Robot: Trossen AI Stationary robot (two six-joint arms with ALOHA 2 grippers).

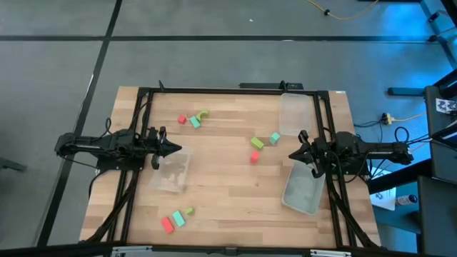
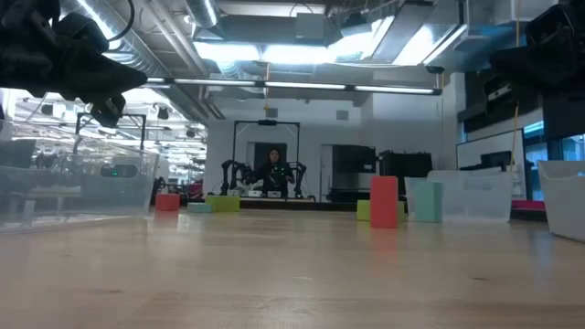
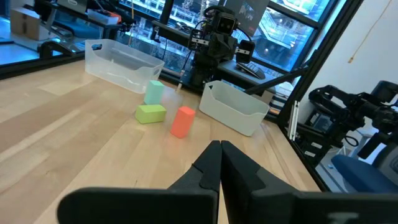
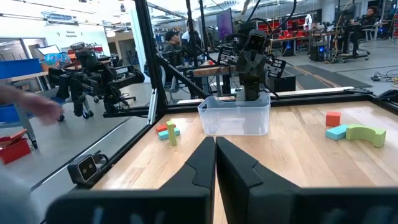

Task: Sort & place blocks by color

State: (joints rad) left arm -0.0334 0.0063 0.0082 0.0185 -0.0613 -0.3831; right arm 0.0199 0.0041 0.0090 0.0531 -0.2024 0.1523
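Observation:
Small blocks lie on the wooden table in three groups, each with one red, one teal and one yellow-green. One group lies at the far left: red [image 1: 182, 120], teal [image 1: 194, 123], yellow-green arch [image 1: 203, 114]. A second lies right of centre: yellow-green [image 1: 257, 143], teal [image 1: 275, 138], red [image 1: 254, 157]. The left wrist view shows this one as red [image 3: 182, 121], yellow-green [image 3: 151, 113] and teal [image 3: 154, 92]. The third lies near the front edge: red [image 1: 168, 225], teal [image 1: 178, 219], yellow-green [image 1: 189, 211]. My left gripper [image 1: 173, 150] is shut above the table's left side. My right gripper [image 1: 292, 155] is shut at the right side. Each points toward the centre and touches nothing.
Three plastic trays stand on the table: one just near of my left gripper [image 1: 170, 173], one at the far right [image 1: 294, 114], one at the near right [image 1: 303, 189] beside my right arm. A black frame runs along the table's edges [image 1: 214, 91]. A person's blurred hand [image 4: 34, 109] shows beyond the table.

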